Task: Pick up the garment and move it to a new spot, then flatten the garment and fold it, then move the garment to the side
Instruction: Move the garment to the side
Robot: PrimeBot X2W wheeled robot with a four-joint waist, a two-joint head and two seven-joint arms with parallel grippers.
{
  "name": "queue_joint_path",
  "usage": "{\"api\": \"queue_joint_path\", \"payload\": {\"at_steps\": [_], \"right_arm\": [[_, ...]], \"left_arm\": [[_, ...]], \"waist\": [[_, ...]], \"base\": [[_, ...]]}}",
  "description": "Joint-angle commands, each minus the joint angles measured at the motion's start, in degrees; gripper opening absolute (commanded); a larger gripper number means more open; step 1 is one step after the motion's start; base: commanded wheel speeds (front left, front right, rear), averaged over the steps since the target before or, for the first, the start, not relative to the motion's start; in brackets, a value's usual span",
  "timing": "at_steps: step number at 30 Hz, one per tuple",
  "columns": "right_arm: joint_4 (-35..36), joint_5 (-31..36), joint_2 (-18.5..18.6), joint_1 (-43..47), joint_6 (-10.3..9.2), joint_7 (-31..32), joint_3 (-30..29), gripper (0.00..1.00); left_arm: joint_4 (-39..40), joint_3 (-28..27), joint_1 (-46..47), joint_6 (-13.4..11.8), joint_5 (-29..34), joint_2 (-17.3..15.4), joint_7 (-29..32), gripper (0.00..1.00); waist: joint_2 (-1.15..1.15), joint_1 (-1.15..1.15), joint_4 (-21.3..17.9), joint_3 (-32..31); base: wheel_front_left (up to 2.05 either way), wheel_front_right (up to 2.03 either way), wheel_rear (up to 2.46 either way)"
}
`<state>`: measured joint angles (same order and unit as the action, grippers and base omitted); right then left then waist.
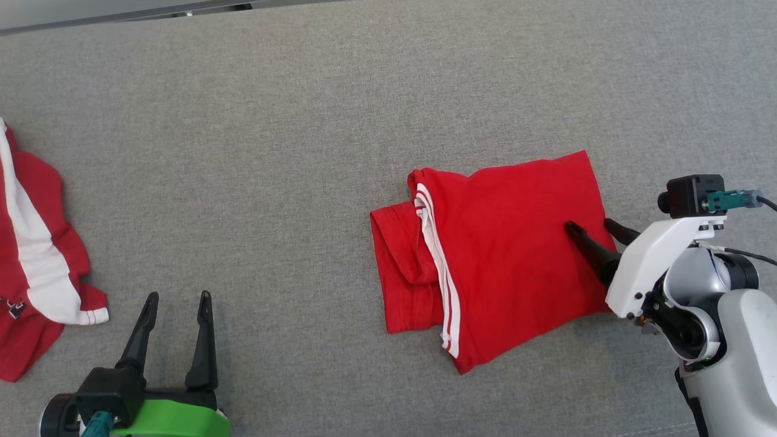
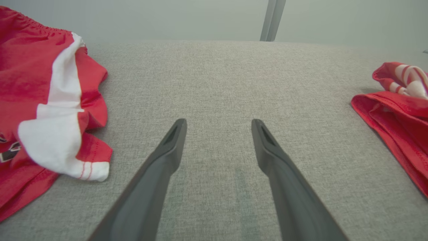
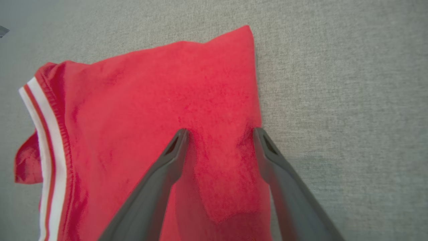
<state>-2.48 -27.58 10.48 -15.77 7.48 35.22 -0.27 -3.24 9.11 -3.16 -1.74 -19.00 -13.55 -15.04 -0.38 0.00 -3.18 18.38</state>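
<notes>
A folded red garment (image 1: 510, 255) with white stripes along one edge lies on the grey cloth surface, right of centre. My right gripper (image 1: 592, 229) hovers open over its right edge, fingers spread and nothing between them; the right wrist view shows the red garment (image 3: 160, 100) beneath the fingertips (image 3: 182, 137), which straddle its right border. At the lower left my left gripper (image 1: 178, 298) stands open above bare grey cloth, far from the folded garment. In the left wrist view the left gripper (image 2: 219, 125) points at the bare surface, with the garment (image 2: 398, 110) at the far right.
A second red and white garment (image 1: 30, 267) lies crumpled at the left edge, close beside my left gripper, and appears as a red and white garment (image 2: 46, 110) in the left wrist view. The grey surface (image 1: 273, 152) stretches wide between the two garments. A pale edge (image 1: 121, 12) runs along the far side.
</notes>
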Motion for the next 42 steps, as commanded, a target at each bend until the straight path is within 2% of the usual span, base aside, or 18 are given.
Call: {"api": "queue_joint_path", "payload": {"at_steps": [1, 7, 13, 18, 19, 22, 25, 32, 37, 42], "right_arm": [[-1.33, -0.33, 0.3, -1.03, 0.02, -0.31, 0.52, 1.0], [-5.43, -1.49, 0.78, -3.13, 0.02, -3.09, 1.0, 1.0], [-9.22, -1.19, 1.72, -3.79, 0.02, -2.93, 1.68, 1.0], [-13.92, -3.97, -0.12, -6.44, 0.02, -3.68, 4.06, 1.0], [-14.33, -4.82, -0.29, -7.25, 0.02, -4.3, 4.65, 0.0], [-14.69, -7.99, -0.52, -8.89, 0.03, -5.85, 5.93, 0.0], [-13.84, -9.79, 0.87, -9.1, 0.02, -6.89, 7.89, 0.0], [-14.39, -11.2, 3.41, -9.06, 0.0, -10.03, 6.18, 0.0], [-15.2, -9.58, 5.39, -8.51, 0.01, -13.06, 3.73, 0.0], [-16.42, -4.93, 7.76, -13.27, 0.01, -16.71, 3.94, 0.0]], "left_arm": [[-0.1, -0.27, 0.93, 0.26, 0.48, -0.44, -0.17, 1.0], [-0.57, -0.45, 1.37, 0.53, 0.53, -0.33, -0.17, 1.0], [-0.38, -0.37, 1.16, 0.64, 0.64, -0.17, -0.17, 1.0], [-0.75, -0.12, 2.05, 0.71, 0.75, -0.75, -0.17, 1.0], [-0.71, -0.05, 2.23, 0.75, 0.78, -0.77, -0.17, 1.0], [-0.3, -0.28, 2.52, 0.62, 0.93, -0.86, -0.17, 1.0], [0.53, -0.37, 1.85, 0.54, 1.1, -0.99, -0.17, 1.0], [3.92, -0.28, 1.28, 0.3, 2.22, -2.59, 0.48, 1.0], [7.14, 0.06, 3.36, 0.65, 3.01, -4.16, 1.99, 1.0], [8.97, 0.92, 5.59, 1.0, 3.76, -4.85, 3.22, 1.0]], "waist": [[0.38, 0.0, 0.04, 0.14], [0.38, 0.0, -0.04, -0.18], [0.38, 0.0, -0.77, 0.13], [0.38, 0.0, -0.96, 0.69], [0.38, 0.0, -0.93, 0.8], [0.38, 0.0, -1.34, 0.87], [0.38, 0.0, -3.2, 1.02], [0.38, 0.0, -11.17, 3.16], [0.38, 0.0, -15.52, 5.86], [0.38, 0.0, -15.9, 8.35]], "base": [[0.0, 0.0, 0.0], [0.0, 0.0, 0.0], [0.0, 0.0, 0.0], [0.0, 0.0, 0.0], [0.0, 0.0, 0.0], [0.0, 0.0, 0.0], [0.0, 0.0, 0.0], [0.0, 0.0, 0.0], [0.0, 0.0, 0.0], [0.0, 0.0, 0.0]]}}
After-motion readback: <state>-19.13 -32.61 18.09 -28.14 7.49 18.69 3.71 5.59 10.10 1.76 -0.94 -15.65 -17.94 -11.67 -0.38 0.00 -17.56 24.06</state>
